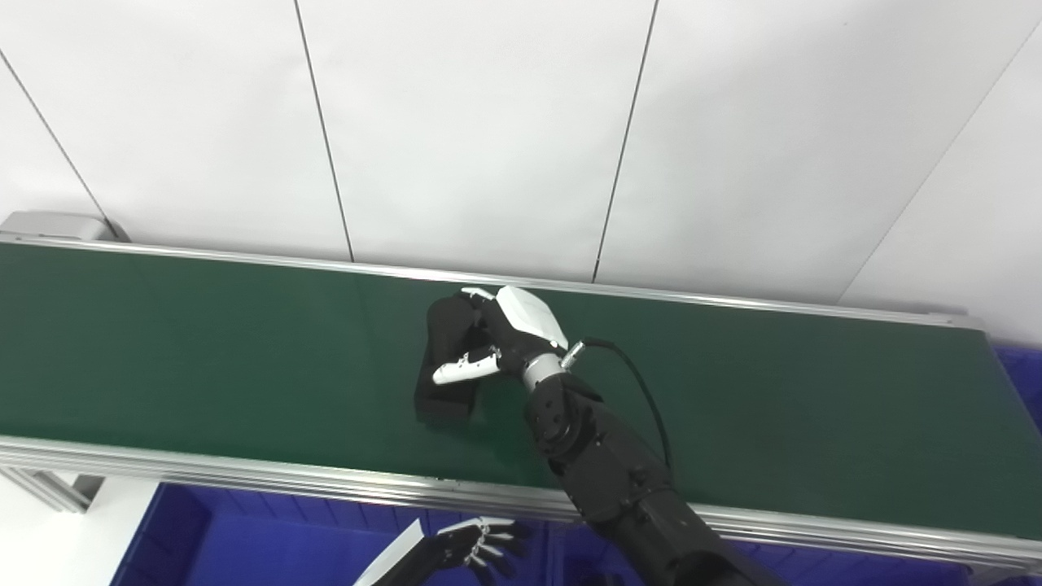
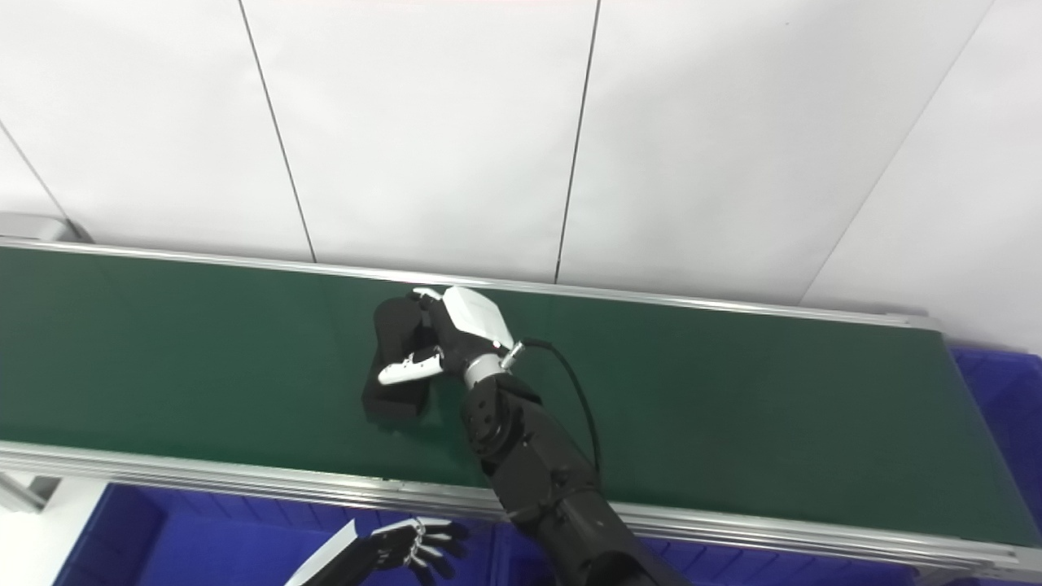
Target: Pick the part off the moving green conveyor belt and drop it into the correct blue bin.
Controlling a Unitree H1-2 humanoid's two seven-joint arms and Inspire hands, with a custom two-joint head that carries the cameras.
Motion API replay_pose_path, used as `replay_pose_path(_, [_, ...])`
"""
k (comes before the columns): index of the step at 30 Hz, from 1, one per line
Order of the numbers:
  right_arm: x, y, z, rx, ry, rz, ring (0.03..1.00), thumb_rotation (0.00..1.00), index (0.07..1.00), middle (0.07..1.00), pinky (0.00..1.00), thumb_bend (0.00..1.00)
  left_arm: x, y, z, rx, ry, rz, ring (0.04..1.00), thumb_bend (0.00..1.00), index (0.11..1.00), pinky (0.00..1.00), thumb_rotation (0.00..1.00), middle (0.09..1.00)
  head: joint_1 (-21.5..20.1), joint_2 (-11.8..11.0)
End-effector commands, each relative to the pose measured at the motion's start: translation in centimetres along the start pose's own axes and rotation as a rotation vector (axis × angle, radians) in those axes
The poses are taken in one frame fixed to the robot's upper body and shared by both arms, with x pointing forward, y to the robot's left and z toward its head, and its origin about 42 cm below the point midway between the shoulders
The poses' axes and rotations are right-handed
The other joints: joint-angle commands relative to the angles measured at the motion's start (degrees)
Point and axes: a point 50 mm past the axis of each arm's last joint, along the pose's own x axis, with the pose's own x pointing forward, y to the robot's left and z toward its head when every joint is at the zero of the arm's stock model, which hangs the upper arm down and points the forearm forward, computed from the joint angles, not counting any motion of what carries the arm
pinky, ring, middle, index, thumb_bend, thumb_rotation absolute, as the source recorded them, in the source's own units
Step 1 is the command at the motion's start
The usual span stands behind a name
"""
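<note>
A black, oblong part [image 1: 444,391] lies on the green conveyor belt [image 1: 203,350], near its middle. My right hand [image 1: 505,334] reaches over the belt and is closed around the part's far end, fingers over the top and thumb across its near side. The part's lower end still rests on the belt. My left hand [image 1: 476,547] is open with fingers spread, low at the picture's bottom edge, over a blue bin [image 1: 244,537] in front of the belt.
The belt's metal front rail [image 1: 285,476] runs between the hands. A second blue bin [image 1: 1022,382] shows past the belt's right end. More blue bin shows under the rail at bottom right [image 2: 773,561]. A white panelled wall stands behind the belt.
</note>
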Motion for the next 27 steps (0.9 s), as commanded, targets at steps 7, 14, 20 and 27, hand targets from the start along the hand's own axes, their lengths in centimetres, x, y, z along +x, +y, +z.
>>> replay_pose_path(7, [0.4,-1.1,2.6,-0.003,-0.151,-0.193,0.478,0.0,0.577,0.462,0.4,0.52,0.2,0.9,0.7,0.012,-0.056,0.013,0.662,0.99,0.808,0.56,0.31,0.749,-0.5,0.1])
replay_pose_path(14, [-0.1,-1.6,2.1,0.036,-0.163,-0.238,0.421,0.0,0.542,0.437,0.35,0.51,0.1,1.3,0.5,-0.006,-0.05,0.009,0.653,0.98,0.813,0.55,0.29,0.748,-1.3,0.5])
replay_pose_path(20, [-1.2,-2.9,1.8,0.065,-0.188,-0.28,0.388,0.0,0.496,0.482,0.31,0.52,0.0,1.7,0.5,-0.03,-0.048,0.003,0.656,0.97,0.81,0.57,0.24,0.752,-1.6,0.8])
replay_pose_path(27, [-4.9,-5.8,0.2,0.108,-0.166,-0.372,0.428,0.0,0.529,0.456,0.35,0.51,0.1,2.2,0.5,-0.024,-0.05,-0.005,0.667,0.98,0.816,0.6,0.24,0.741,-2.7,3.0])
